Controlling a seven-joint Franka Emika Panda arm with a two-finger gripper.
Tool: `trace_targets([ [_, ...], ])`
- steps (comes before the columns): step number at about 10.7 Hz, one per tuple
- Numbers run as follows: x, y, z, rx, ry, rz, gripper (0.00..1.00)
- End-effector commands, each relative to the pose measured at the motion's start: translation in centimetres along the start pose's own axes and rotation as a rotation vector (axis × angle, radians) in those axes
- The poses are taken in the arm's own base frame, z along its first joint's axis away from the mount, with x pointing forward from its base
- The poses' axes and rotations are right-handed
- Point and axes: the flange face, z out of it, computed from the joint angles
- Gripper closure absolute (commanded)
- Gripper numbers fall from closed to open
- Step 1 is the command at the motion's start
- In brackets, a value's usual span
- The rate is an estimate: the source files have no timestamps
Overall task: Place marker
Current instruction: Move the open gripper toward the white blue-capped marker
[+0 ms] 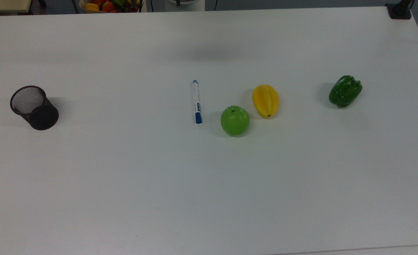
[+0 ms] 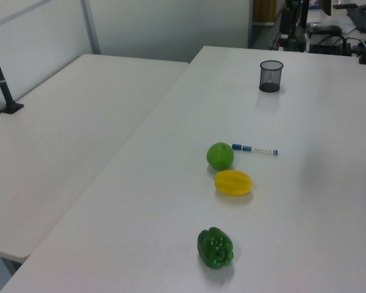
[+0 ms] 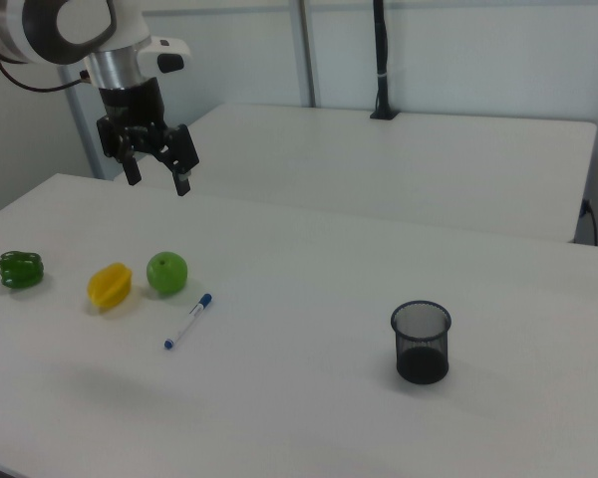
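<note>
Hovering high with pincer [image 3: 156, 164] spread wide, empty, ready for descent. Lying flat on the surface [image 1: 209, 184]: marker [image 1: 196, 102], cap toward 6 o'clock in the top view, green apple [image 1: 234, 120] just beside at 4 o'clock. Standing well apart at 9 o'clock: mesh pen cup [image 1: 34, 107], likely awaiting the marker.

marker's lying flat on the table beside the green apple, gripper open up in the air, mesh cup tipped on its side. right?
One thing is off: the mesh cup stands upright, mouth up, as the right view shows. The rest holds: the marker lies flat on the table beside the green apple, and the gripper hangs open in the air.
</note>
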Motion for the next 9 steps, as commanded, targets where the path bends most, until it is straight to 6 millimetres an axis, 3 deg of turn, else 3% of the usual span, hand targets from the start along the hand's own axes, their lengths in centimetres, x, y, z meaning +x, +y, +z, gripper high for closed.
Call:
trace_targets([
  [1,-0.3,-0.1,-0.3,0.014,0.010,-0.019,0.00],
  [2,-0.3,-0.1,-0.2,0.006,0.008,-0.021,0.00],
  [3,-0.1,0.0,1.8,0.005,-0.026,-0.021,0.00],
  [9,2.1,0.4,8.1,-0.004,0.092,-0.019,0.00],
])
